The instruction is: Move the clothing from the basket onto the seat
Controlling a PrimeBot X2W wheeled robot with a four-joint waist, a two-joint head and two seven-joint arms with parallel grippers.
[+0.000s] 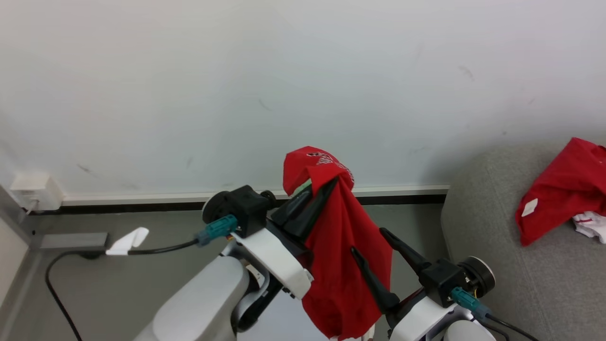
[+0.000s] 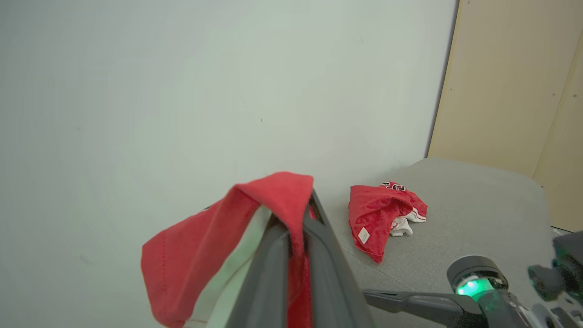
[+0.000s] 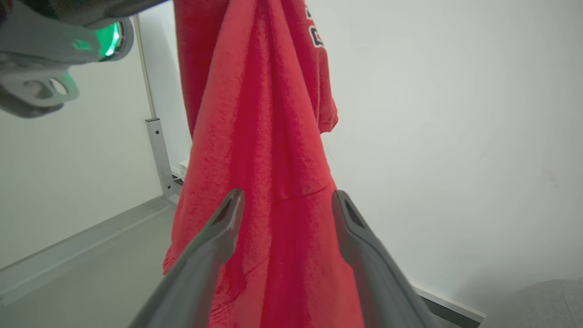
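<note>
Left gripper [image 1: 323,188]: fingers clamped tight on a fold of the red garment [image 1: 348,255], held high. The cloth drapes over the fingertips and hangs straight down between my two arms. Its lower hem runs off the near edge of the head view.

Right gripper [image 1: 368,240]: fingers spread wide, gripping nothing. In the right wrist view the hanging cloth fills the gap between them; I cannot tell whether it touches.

Sofa [image 1: 492,246]: at right, with its rounded left edge near my right gripper and bare grey floor [image 1: 142,284] beyond the cloth to the left.

Second garment [image 1: 561,189]: crumpled on the sofa further right, white tag up, well apart from the held one.

Wall [image 1: 236,85]: plain, on the far side. A black cable [image 1: 156,249] hangs from my left gripper's camera, in front of the floor at left.
</note>
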